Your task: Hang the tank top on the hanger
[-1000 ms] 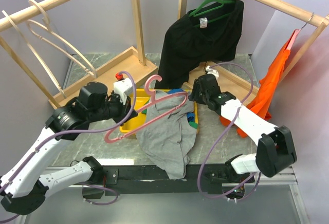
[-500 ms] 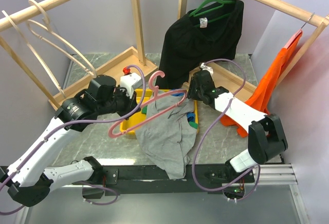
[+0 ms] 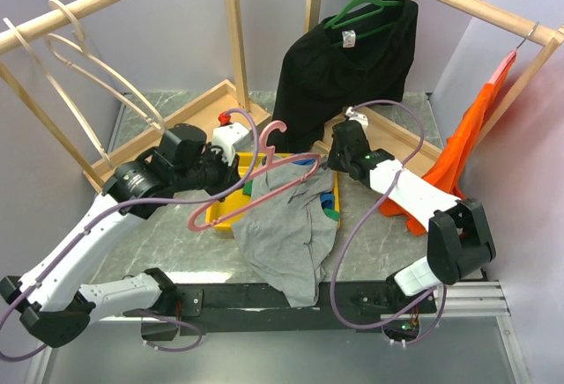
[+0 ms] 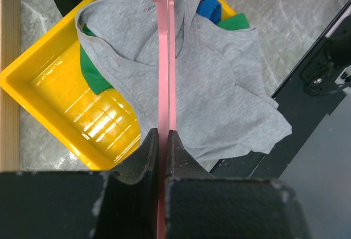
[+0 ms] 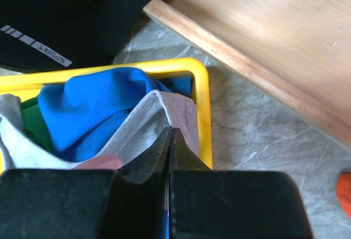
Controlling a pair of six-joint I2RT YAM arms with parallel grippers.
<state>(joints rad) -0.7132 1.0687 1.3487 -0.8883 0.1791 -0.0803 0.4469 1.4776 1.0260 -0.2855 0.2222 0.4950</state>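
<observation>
Grey tank top (image 3: 286,230): spills from the yellow tray (image 3: 218,217) to the near edge of the table (image 3: 189,256), hem hanging free.
Left gripper (image 4: 162,140): jaws clamped on the pink hanger (image 3: 254,192), held above the fabric.
Right gripper (image 5: 170,136): jaws pinched tight on the top's seamed edge at the tray's far corner.
Beyond: wooden rack base (image 5: 263,47) just beside the tray.

You're looking at a tank top (image 4: 219,85) of soft grey knit cloth, matt, with a stitched hem. The hanger (image 4: 164,58) is smooth pink plastic. The tray (image 4: 60,96) is glossy yellow plastic, with glare on its ribbed floor. The blue cloth (image 5: 93,107) is finely ribbed. The table (image 5: 258,135) looks like smooth marbled stone, and the frame (image 5: 263,36) is pale, smooth wood.
</observation>
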